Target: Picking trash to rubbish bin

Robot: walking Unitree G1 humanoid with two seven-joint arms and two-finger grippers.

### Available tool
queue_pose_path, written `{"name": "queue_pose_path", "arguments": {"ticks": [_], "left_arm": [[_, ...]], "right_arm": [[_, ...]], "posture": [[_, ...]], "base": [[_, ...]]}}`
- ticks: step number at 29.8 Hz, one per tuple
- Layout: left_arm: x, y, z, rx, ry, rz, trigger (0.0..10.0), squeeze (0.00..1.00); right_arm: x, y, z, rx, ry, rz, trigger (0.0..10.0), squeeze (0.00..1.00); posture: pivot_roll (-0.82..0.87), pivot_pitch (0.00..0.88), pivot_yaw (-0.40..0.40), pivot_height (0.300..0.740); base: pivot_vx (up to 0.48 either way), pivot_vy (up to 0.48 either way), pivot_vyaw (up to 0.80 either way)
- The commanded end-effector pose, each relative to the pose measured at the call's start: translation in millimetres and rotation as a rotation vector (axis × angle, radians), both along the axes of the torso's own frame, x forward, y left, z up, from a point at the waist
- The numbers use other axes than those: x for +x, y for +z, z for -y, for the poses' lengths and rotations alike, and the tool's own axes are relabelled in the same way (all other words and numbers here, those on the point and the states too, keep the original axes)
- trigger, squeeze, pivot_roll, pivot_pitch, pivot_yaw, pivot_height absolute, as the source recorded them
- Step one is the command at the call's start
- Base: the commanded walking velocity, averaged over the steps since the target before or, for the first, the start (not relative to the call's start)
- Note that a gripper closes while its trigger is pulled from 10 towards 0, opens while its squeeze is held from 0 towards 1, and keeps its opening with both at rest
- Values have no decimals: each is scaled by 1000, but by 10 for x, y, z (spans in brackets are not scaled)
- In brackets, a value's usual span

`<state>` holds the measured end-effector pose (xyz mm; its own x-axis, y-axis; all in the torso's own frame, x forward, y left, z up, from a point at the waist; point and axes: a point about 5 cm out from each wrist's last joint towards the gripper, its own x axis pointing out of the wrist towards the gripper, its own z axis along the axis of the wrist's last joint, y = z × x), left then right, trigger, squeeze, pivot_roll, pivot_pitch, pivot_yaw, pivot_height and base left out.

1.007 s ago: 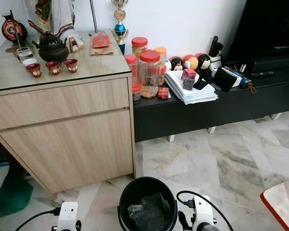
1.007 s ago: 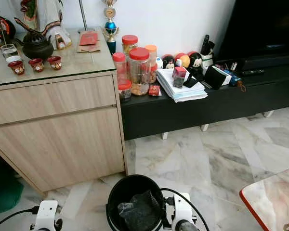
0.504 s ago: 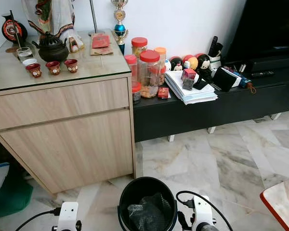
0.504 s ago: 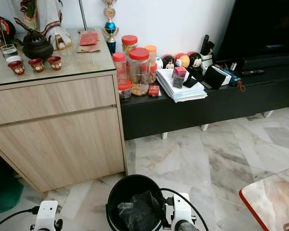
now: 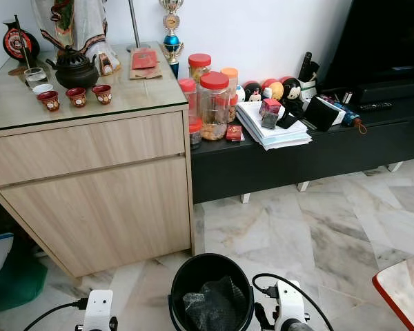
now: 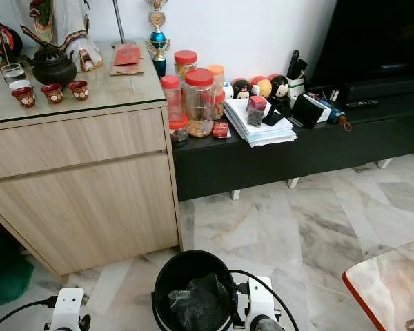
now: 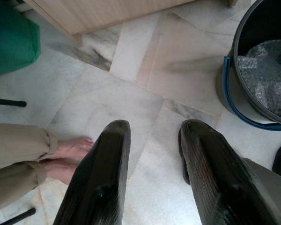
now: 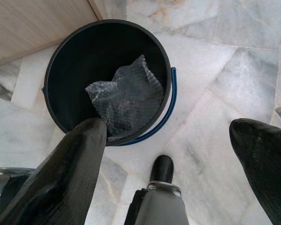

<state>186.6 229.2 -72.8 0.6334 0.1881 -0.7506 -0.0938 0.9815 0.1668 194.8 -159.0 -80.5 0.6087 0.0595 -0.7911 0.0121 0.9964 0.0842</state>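
Marble floor [image 8: 253, 61]; bubble wrap [image 8: 126, 96] sits in bucket [image 8: 70, 47] just beyond right gripper [image 8: 173, 154], fingers spread, apparently after release; left gripper [image 7: 152, 173] open, empty.

Bin [image 5: 211, 293] mouth open; cabinet [image 5: 96, 186] crowds left.

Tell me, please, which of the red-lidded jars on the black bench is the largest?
The wide clear jar at the front, red lid and brownish contents; the jars beside and behind it are slimmer.

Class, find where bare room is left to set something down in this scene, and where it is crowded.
Free: marble floor between black bucket and low black bench; front of the glass cabinet top. Crowded: bench top beside the red-lidded jars and paper stack.
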Motion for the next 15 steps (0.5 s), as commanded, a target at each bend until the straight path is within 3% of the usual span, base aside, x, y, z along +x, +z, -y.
{"name": "queue_pose_path", "arguments": {"ticks": [1, 15], "left_arm": [[-23, -17, 9, -7, 1, -16, 10000, 0], [-20, -17, 12, -8, 2, -15, 10000, 0]], "right_arm": [[-1, -1, -13, 10, -9, -2, 10000, 0], [-4, -4, -26, 15, -6, -4, 10000, 0]], "posture": [[58, 0, -11, 740], [60, 0, -12, 740]], "base": [[-240, 0, 0], [-242, 0, 0]]}}
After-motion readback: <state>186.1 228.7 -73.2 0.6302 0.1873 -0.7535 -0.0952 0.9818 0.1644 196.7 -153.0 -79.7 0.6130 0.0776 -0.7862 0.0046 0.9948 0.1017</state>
